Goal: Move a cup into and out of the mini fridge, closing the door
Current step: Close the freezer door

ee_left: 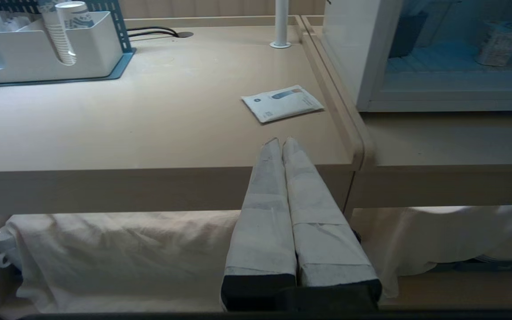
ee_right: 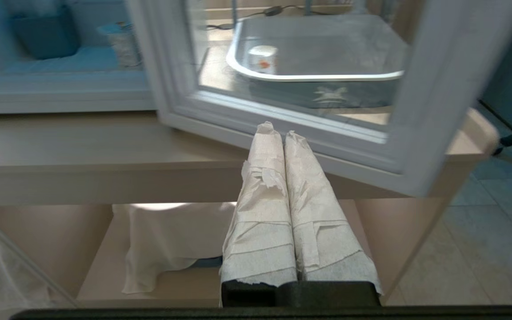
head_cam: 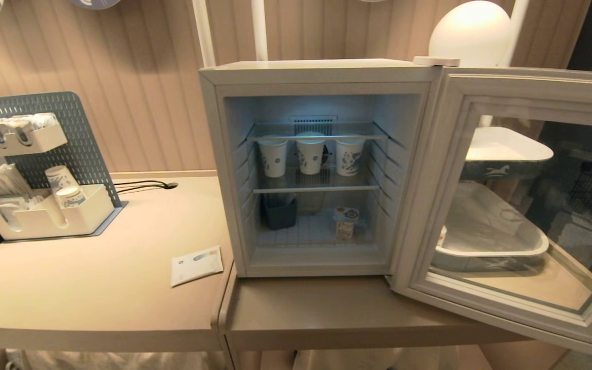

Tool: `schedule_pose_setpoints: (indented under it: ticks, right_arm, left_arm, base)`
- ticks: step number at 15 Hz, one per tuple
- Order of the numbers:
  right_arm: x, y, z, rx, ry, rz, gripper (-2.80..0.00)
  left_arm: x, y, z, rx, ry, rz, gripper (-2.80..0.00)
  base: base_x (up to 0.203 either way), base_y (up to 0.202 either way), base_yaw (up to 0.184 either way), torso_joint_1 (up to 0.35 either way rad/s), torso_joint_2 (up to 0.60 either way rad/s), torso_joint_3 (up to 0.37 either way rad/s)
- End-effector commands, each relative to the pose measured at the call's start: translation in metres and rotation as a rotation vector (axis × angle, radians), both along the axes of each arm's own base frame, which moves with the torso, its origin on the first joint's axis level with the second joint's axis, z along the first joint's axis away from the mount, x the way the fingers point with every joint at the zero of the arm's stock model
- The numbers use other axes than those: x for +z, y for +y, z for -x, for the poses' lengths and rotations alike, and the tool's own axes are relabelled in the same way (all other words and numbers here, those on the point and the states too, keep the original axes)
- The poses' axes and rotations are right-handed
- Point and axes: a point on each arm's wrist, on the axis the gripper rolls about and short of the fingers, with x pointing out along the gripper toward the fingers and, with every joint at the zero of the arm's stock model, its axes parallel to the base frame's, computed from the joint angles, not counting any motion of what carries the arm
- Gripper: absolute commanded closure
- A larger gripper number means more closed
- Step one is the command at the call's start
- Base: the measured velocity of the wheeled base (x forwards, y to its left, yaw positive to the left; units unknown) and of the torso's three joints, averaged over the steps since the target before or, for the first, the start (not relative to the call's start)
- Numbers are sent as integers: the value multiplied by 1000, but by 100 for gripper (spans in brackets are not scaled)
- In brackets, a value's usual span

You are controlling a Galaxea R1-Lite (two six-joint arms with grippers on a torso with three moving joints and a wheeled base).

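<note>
Both tools, left tool (ee_left: pixel 281 141) and right tool (ee_right: pixel 274 130), hang pressed closed and empty below the worktop (head_cam: pixel 95 288) edge, well apart from the cup (head_cam: pixel 346 222) on the mini fridge (head_cam: pixel 316 72) floor; door (head_cam: pixel 527 92) wide open.

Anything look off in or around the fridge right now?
Nothing spilled or tipped. The door stands wide open, and the cup sits upright on the fridge floor. Both grippers, left and right, are shut and empty, short of the counter.

Backdrop: beige vertically ribbed wall panelling (head_cam: pixel 147 92); two abutting tan laminate counters (head_cam: pixel 85 298); white dome-shaded lamp (head_cam: pixel 469 32); grey tiled floor (ee_right: pixel 491 231).
</note>
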Motion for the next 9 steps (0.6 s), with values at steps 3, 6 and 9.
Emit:
schedule_pose_setpoints:
  ticks: [3, 6, 9]
  right_arm:
    - [0, 0, 0, 1, 3, 0, 0]
    - [0, 0, 0, 1, 1, 0, 0]
    - [0, 0, 0, 1, 2, 0, 0]
  left_arm:
    - [0, 0, 0, 0, -1, 0, 0]
    - [0, 0, 0, 0, -1, 0, 0]
    - [0, 0, 0, 0, -2, 1, 0]
  base:
    - [0, -195, 0, 1, 1, 1]
    - [0, -194, 1, 3, 6, 2]
    - [0, -192, 2, 2, 0, 5]
